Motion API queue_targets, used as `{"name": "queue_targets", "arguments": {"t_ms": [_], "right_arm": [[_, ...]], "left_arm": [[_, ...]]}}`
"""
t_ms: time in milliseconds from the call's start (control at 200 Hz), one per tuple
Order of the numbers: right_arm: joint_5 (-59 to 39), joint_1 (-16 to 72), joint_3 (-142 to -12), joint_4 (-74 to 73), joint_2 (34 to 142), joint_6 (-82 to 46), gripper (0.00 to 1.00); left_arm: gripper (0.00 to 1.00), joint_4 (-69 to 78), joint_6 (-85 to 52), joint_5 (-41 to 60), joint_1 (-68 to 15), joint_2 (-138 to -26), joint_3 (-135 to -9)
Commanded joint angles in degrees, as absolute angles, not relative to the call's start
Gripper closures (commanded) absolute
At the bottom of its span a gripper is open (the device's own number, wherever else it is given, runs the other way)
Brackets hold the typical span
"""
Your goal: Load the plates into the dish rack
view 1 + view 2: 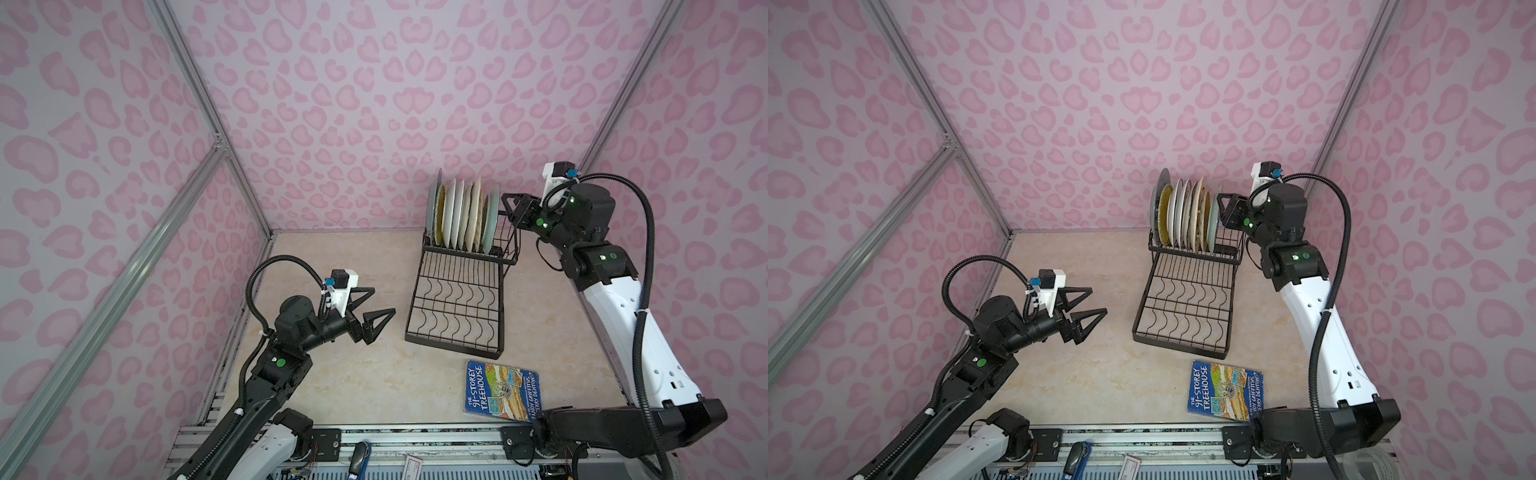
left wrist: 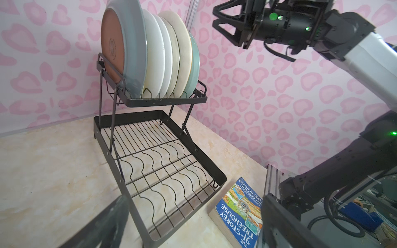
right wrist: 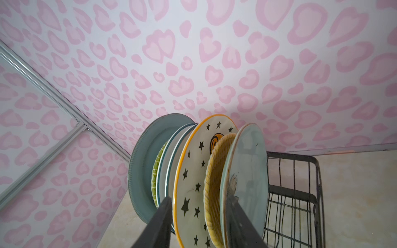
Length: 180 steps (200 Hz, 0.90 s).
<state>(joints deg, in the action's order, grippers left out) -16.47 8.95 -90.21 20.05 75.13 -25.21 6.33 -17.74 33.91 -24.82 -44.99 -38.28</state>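
Several plates [image 1: 461, 216] [image 1: 1187, 216] stand on edge, packed side by side, in the raised basket of the black wire dish rack [image 1: 453, 351] [image 1: 1179, 351]. In the right wrist view a star plate [image 3: 193, 167] and a pale green plate [image 3: 249, 163] are nearest. My right gripper [image 1: 508, 208] [image 3: 199, 199] is open, level with the plates' upper edges and just right of the pale green one, holding nothing. My left gripper [image 1: 384, 300] [image 1: 1099, 300] hovers open and empty over the table, left of the rack's flat tray [image 2: 163, 101].
A blue paperback book [image 1: 500, 390] [image 2: 240, 210] lies flat on the marble-look table [image 1: 332, 374], in front of the rack's near right corner. Pink patterned walls close in the back and both sides. A metal rail runs along the front edge.
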Motion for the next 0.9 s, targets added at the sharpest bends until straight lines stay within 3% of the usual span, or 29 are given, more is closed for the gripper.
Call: {"name": "queue_targets", "arguments": {"t_ms": [0,180,465,725,895], "right_arm": [[-12.2,9.0,-85.7,16.9,69.6,-26.6,0.52],[-6.0,9.0,-68.8,16.8,54.8,-27.4,0.48],[-2.2,9.1,-47.6,18.2,37.4,-28.9,0.27],[-2.1,9.1,-31.0,11.9,35.0,-29.4,0.19],[-1.7,9.3,-24.8,4.7,41.1,-29.4,0.18]], "left_arm": [[0.02,2.8,-18.9,31.1,-24.7,-45.9,-40.5],[0.02,-3.5,-20.4,30.2,-24.7,-49.3,-44.5],[0.02,-8.2,-20.5,29.8,-24.7,-52.8,-47.2],[0.0,-12.6,-22.8,19.6,-27.9,-57.8,-48.8],[0.04,-10.9,-26.5,10.8,-33.1,-64.1,-48.1]]}}
